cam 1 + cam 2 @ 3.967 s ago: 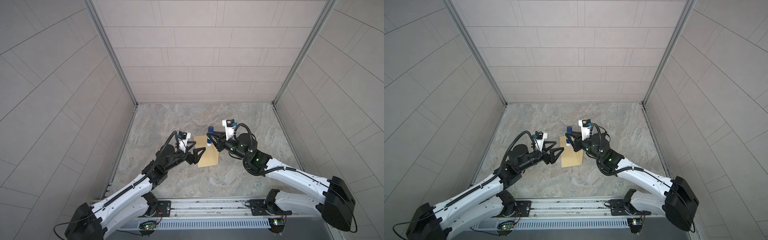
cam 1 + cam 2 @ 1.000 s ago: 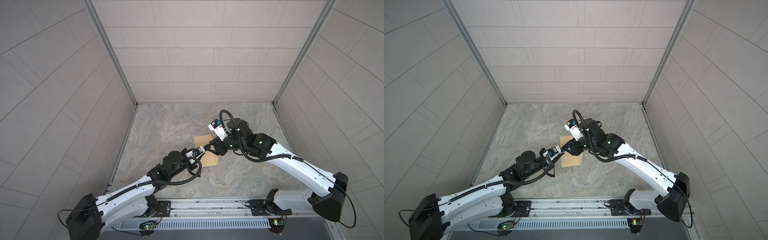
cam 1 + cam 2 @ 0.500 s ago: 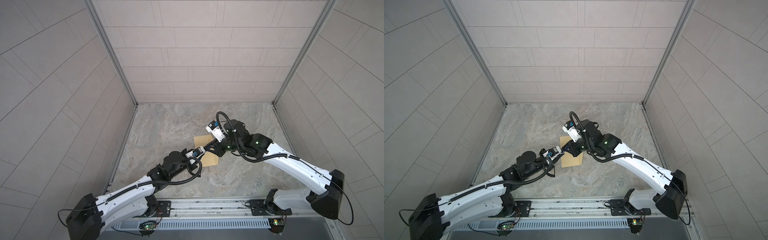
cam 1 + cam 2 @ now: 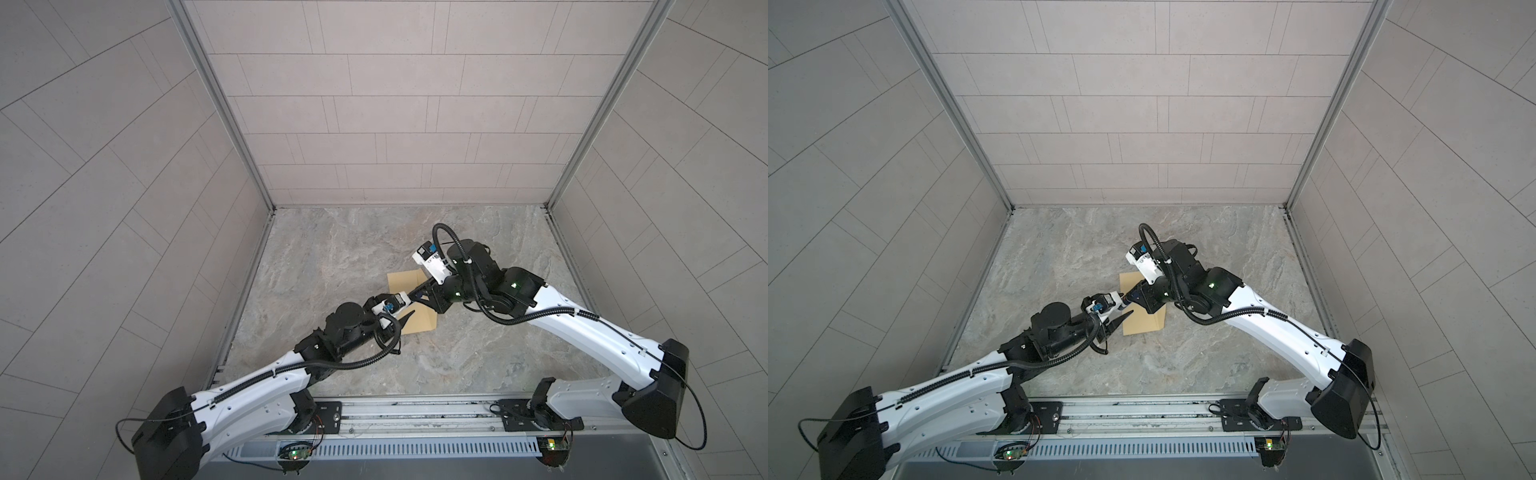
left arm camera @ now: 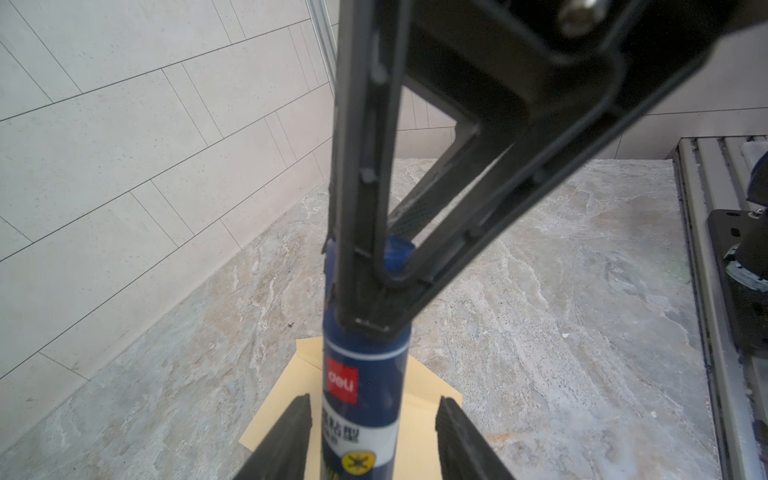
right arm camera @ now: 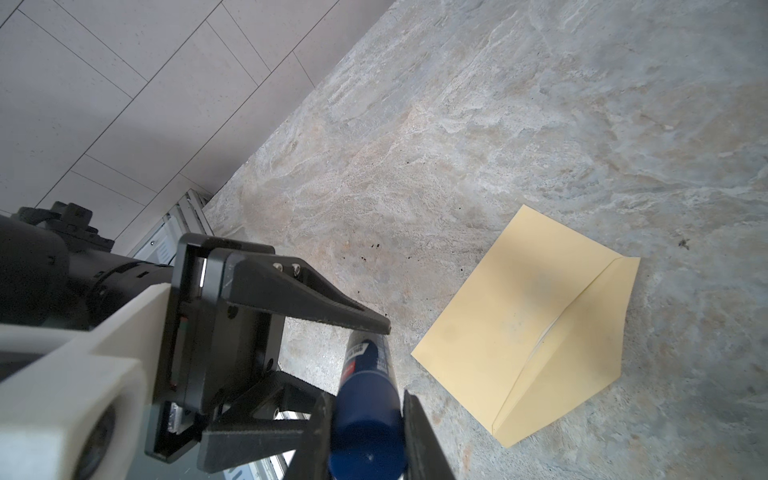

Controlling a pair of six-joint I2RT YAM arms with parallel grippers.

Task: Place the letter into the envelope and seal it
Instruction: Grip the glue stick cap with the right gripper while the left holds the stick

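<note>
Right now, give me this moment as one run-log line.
left hand: open around glue stick | right hand: shut on glue stick | envelope: flat on table, flap open | letter: not visible

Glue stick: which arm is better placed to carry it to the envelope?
Right. The right gripper is shut on the glue stick; the left gripper stands open around it, so it has no hold. The envelope lies close by.
</note>
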